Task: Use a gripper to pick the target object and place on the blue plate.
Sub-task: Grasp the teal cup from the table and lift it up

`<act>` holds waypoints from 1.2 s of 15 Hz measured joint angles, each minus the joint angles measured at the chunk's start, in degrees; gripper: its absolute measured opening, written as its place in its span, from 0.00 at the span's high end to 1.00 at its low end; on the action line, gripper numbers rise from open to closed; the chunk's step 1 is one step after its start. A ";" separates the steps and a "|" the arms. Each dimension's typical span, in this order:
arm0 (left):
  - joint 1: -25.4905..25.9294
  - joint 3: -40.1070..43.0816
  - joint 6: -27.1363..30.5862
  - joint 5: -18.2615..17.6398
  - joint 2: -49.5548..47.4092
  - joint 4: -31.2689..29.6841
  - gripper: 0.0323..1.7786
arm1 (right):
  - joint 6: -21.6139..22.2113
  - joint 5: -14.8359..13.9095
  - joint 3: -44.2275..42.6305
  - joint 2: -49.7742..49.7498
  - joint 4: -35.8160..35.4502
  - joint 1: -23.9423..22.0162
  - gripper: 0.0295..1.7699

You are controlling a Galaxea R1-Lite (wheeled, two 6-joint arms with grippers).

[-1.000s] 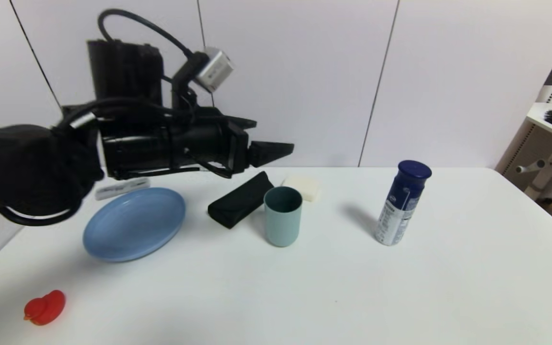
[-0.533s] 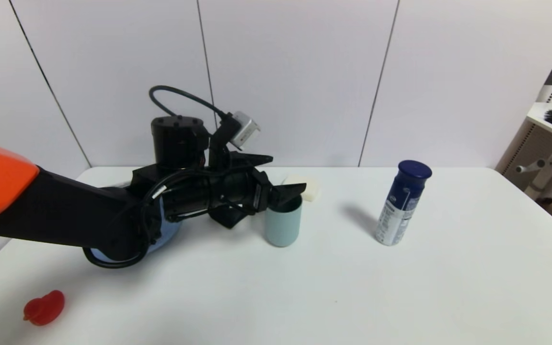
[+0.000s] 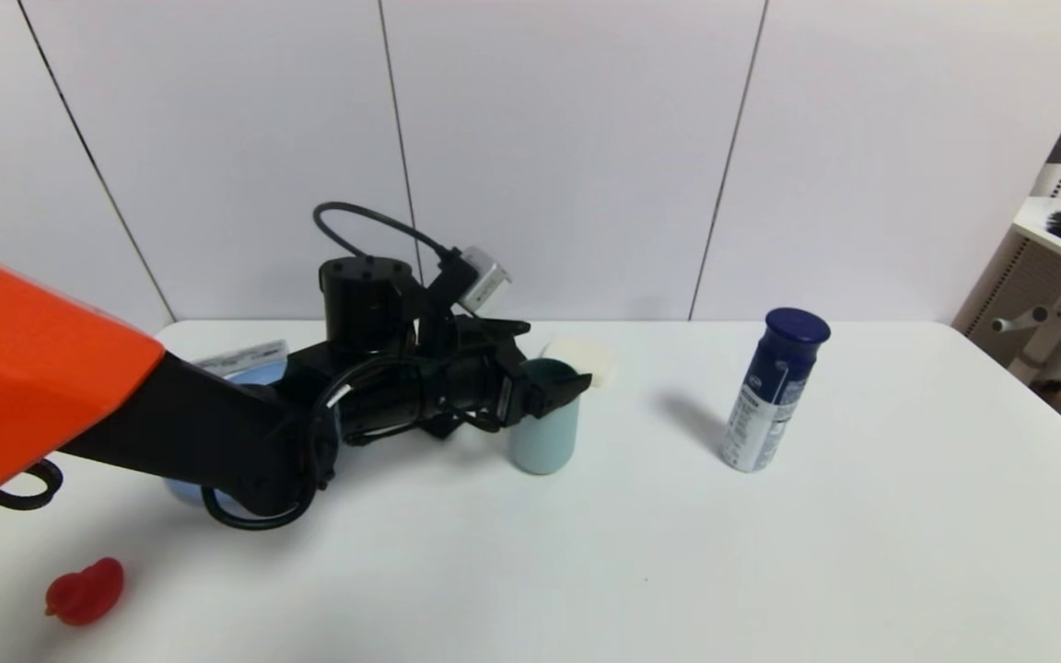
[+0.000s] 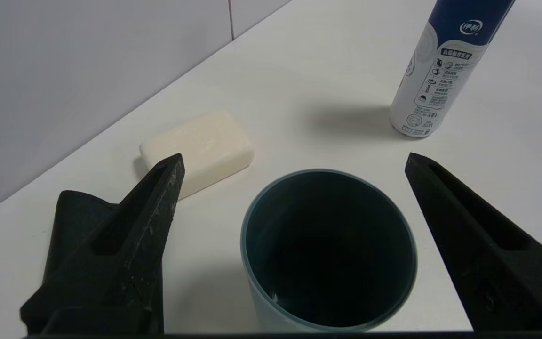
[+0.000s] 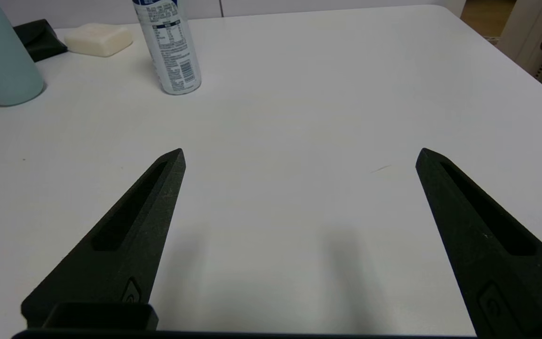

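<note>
1. The cup [image 3: 544, 428] stands upright on the white desk [image 3: 586, 552], and its dark teal inside looks empty as far as the left wrist view shows.
2. The blue plate [image 3: 182, 488] lies to the robot's left of the cup, almost wholly hidden behind the left arm; only slivers of its rim show, and whether anything lies on it cannot be told.
3. The left claw [image 3: 560, 382] is at the cup's rim with its jaws spread wide. In the left wrist view they stand on either side of the cup [image 4: 328, 249], clear of its wall, gripping nothing.
4. The right claw [image 5: 299, 160] hangs open over a bare part of the desk, well apart from the cup [image 5: 0, 56].
5. A pale soap bar [image 4: 198, 150] lies just behind the cup, and a dark case [image 5: 38, 33] lies beside it.
6. A blue-capped spray can [image 3: 775, 391] stands upright to the robot's right of the cup, well apart from it.
7. A small red toy [image 3: 86, 591] sits near the desk's front left.
8. Compared with half a second ago, the left arm has pushed slightly farther forward and lower, so the claw sits closer around the cup's mouth; a second ago it was raised above the plate. The cup, the can and the toy have not moved.
</note>
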 joint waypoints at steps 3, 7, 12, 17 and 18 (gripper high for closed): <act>0.02 0.50 -0.05 0.00 1.71 -1.69 0.05 | -0.02 0.00 0.00 0.00 0.00 -0.02 0.04; -0.30 0.56 0.00 -0.02 3.38 -2.51 0.05 | 0.00 0.00 0.00 0.00 0.02 0.00 0.04; -0.34 0.61 0.02 -0.02 5.64 -4.41 0.05 | 0.00 0.00 0.00 0.00 0.00 0.00 0.04; -0.28 0.65 0.06 0.00 7.85 -5.22 0.05 | -0.02 0.00 0.00 0.00 0.00 0.00 0.04; -0.28 0.65 0.09 0.05 8.24 -5.24 0.05 | -0.02 0.00 0.00 0.00 0.02 0.00 0.04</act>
